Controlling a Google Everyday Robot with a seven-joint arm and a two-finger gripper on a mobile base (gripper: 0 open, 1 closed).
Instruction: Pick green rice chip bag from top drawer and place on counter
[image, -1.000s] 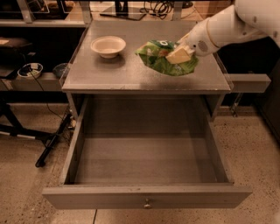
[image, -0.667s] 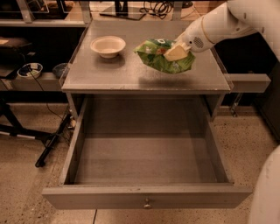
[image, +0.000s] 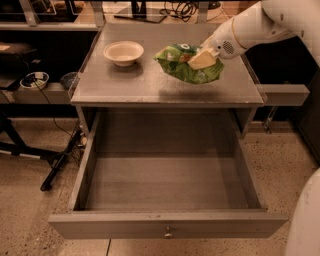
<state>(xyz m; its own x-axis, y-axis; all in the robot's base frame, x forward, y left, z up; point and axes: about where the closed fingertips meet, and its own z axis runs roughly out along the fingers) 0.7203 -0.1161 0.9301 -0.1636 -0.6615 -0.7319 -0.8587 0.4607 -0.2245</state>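
The gripper (image: 202, 59) reaches in from the right over the counter (image: 145, 87), its tan fingers (image: 199, 61) opening on the upper right part of the green chip bag (image: 175, 65). The bag seems to hang just above the surface, to judge by the shadow under it, though I cannot tell if its lower edge touches. The main risk is the release. The bag is light and crinkly, so if let go from a height it could slide or tip toward the front edge and drop back into the open, empty drawer (image: 165, 175) right below. It might also cling to a finger and be dragged as the arm (image: 260, 25) pulls away. Open room lies under the bag and to its left, up to the cream bowl (image: 123, 52), which stands well apart. The right edge is nearer, so lowering straight down looks safest.
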